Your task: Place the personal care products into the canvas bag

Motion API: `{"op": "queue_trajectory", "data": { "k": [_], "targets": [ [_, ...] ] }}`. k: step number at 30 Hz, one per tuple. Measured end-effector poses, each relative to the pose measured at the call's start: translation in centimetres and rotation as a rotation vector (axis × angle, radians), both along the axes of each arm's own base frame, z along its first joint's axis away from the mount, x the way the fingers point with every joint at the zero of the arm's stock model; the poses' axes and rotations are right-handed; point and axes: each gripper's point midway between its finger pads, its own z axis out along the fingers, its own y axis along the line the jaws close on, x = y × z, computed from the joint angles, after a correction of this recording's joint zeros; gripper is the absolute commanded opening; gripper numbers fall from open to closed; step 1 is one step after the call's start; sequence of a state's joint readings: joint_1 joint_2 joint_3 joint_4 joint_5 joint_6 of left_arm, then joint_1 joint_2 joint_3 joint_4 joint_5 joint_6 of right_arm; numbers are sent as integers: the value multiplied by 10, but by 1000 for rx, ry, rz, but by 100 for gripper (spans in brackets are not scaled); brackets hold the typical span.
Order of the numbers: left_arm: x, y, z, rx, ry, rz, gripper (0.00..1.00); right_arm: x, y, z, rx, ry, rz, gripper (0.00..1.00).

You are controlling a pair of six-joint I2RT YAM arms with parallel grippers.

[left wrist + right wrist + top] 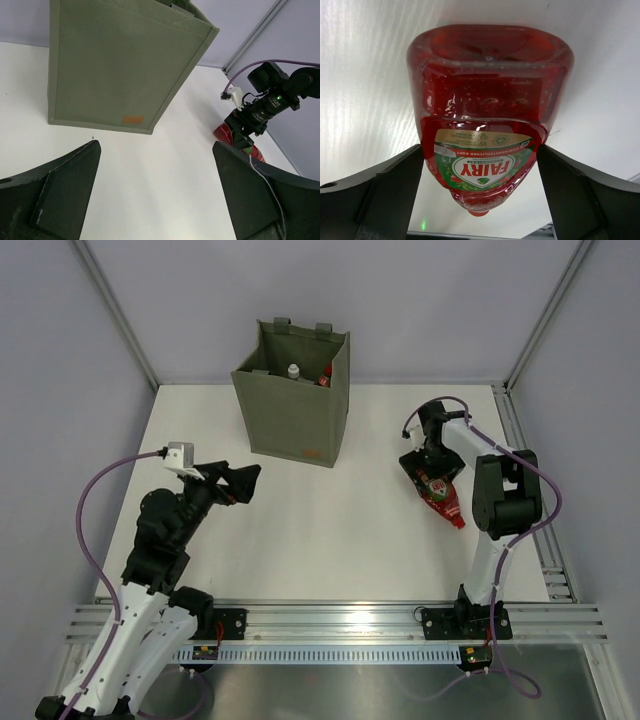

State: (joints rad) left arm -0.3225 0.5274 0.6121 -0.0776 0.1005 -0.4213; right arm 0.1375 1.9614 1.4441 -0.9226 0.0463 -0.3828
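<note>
The olive canvas bag point(295, 410) stands upright at the back centre, its mouth open. Inside it I see the top of a white bottle point(293, 370) and a red cap point(325, 374). A red Fairy bottle point(446, 503) lies on the table at the right, cap toward the front. My right gripper point(431, 476) is lowered over its base end, jaws open on either side of the bottle point(487, 85), close to or just touching its sides. My left gripper point(250, 480) is open and empty, hovering left of centre and facing the bag point(120, 65).
Grey walls enclose the white table on three sides. A metal rail point(330, 620) runs along the front edge. In the left wrist view the right arm point(270, 100) stands over the red bottle point(223, 133), right of the bag.
</note>
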Motion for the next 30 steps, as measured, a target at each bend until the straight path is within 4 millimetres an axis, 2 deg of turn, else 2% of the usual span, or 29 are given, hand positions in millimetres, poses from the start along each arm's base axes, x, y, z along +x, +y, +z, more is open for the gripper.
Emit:
{"op": "queue_trajectory", "data": {
  "k": [8,18,22,23,25,27,30],
  "targets": [
    [2,-2,-3,-18,23,0,99,6,-10,-3,-155,-94,38,99],
    [2,-3,-17,-31,55,0,99,13,-11,-13,-224,-117,92,97],
    [2,-3,-18,-41,62,-1,99,20,-10,-13,-267,-94,142,63],
    [2,-4,-18,-44,62,-2,99,24,-10,-11,-278,-97,149,42],
    [2,-4,-17,-50,60,-5,99,29,-13,-1,-292,-103,154,23],
    [2,-5,-16,-54,58,-5,99,41,-13,10,-240,-131,121,20],
    [2,-5,-16,-56,58,-5,99,46,-14,14,-101,-125,62,12]
  ]
}}
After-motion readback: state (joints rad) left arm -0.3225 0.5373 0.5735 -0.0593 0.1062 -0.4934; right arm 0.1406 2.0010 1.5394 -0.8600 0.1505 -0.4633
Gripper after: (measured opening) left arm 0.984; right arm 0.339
